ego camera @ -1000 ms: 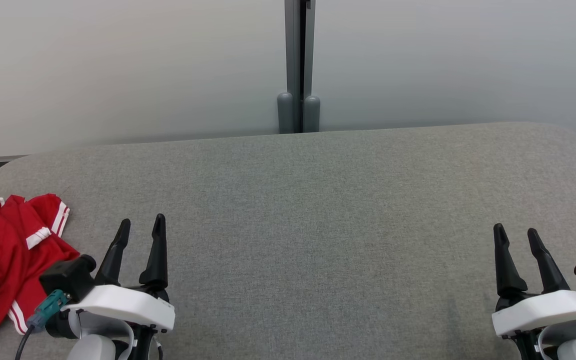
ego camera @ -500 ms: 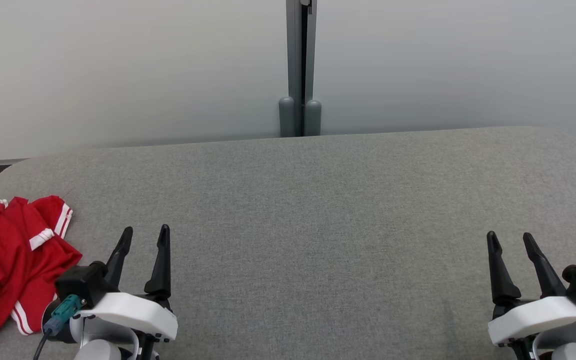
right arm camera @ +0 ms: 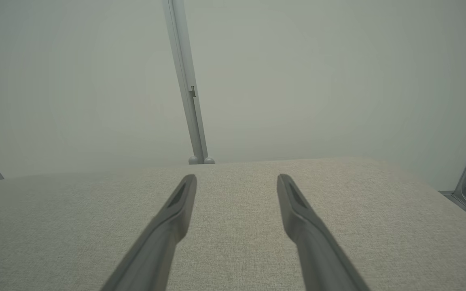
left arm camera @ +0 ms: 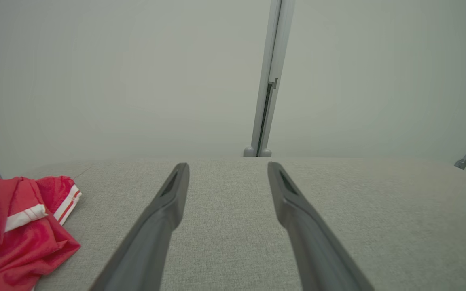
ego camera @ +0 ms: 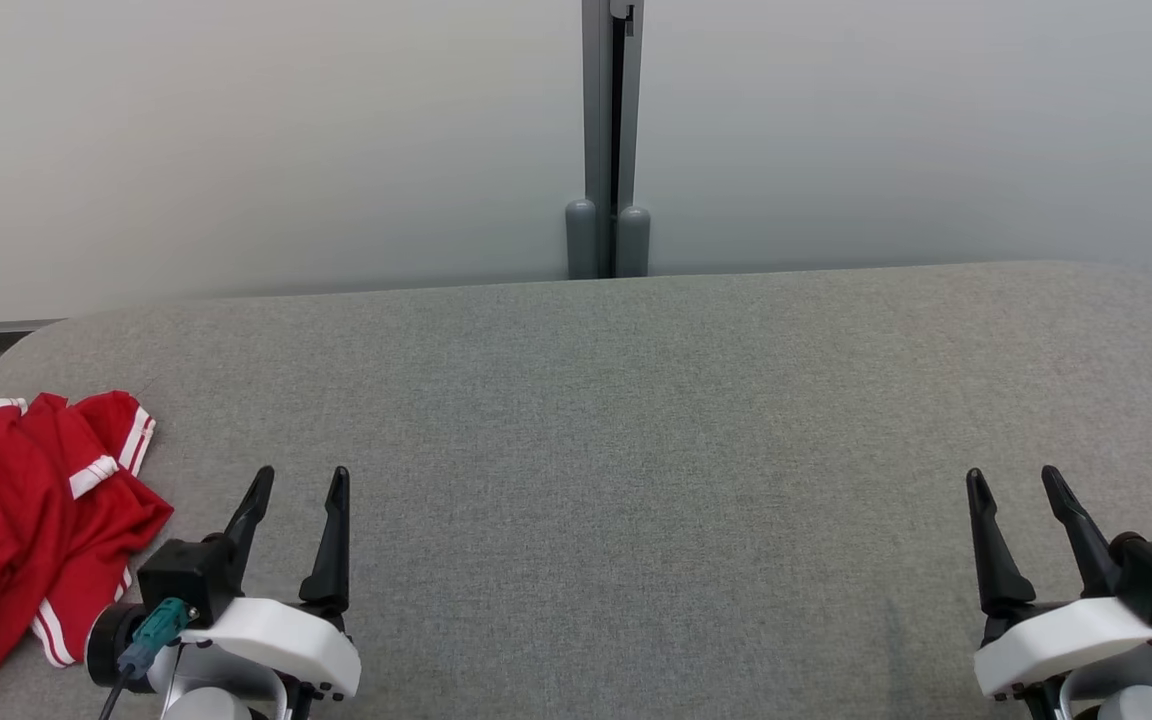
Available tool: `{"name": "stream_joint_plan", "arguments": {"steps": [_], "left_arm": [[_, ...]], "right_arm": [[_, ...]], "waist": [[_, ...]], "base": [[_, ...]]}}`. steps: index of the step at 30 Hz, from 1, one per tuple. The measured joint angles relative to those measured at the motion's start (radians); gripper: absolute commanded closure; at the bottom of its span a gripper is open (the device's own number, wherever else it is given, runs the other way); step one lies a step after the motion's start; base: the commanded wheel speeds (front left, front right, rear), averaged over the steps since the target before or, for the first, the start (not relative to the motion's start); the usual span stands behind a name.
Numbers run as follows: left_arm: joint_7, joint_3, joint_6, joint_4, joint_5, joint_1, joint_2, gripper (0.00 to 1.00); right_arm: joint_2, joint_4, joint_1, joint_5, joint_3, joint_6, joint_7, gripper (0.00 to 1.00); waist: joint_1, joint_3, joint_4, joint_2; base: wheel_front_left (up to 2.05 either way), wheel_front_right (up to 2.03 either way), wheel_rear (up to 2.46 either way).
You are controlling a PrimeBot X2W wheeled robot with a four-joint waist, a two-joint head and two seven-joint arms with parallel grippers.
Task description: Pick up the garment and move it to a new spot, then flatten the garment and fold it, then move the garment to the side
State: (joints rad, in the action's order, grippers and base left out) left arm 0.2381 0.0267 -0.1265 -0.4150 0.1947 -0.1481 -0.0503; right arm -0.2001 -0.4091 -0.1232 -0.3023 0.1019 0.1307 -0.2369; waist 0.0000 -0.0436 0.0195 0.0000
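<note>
Here, the red garment point(ego camera: 26, 520) was seen crumpled at nine o'clock on the grey table point(ego camera: 636, 420), by its edge. The left gripper point(ego camera: 302, 472) was held at seven o'clock, near the garment but clear of it, with its fingers spread apart. The right gripper point(ego camera: 1012, 472) was held at five o'clock, likewise spread.

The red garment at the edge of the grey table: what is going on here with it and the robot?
Nothing is being handled at this moment. The red garment lies crumpled at the left end of the grey table, not yet picked up. The left gripper hovers just to the right of it without touching it, and the right gripper is over the table's right end. Both have their fingers open and hold nothing.
</note>
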Motion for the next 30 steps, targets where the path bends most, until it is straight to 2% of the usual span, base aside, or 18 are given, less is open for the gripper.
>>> {"name": "stream_joint_plan", "arguments": {"steps": [14, 30], "left_arm": [[0.024, -0.006, 0.004, -0.033, -0.054, -0.004, 0.001, 0.00], [0.026, 0.002, 0.019, -0.051, -0.027, -0.009, 0.002, 0.00]], "right_arm": [[0.006, -0.021, 0.000, 0.048, -0.005, 0.000, -0.023, 0.00], [0.012, -0.021, 0.000, 0.032, -0.011, 0.000, -0.024, 0.00]], "waist": [[0.0000, -0.003, -0.002, 0.0000], [0.0000, 0.001, -0.001, 0.0000]], "base": [[0.00, 0.00, 0.00], [0.00, 0.00, 0.00]]}}
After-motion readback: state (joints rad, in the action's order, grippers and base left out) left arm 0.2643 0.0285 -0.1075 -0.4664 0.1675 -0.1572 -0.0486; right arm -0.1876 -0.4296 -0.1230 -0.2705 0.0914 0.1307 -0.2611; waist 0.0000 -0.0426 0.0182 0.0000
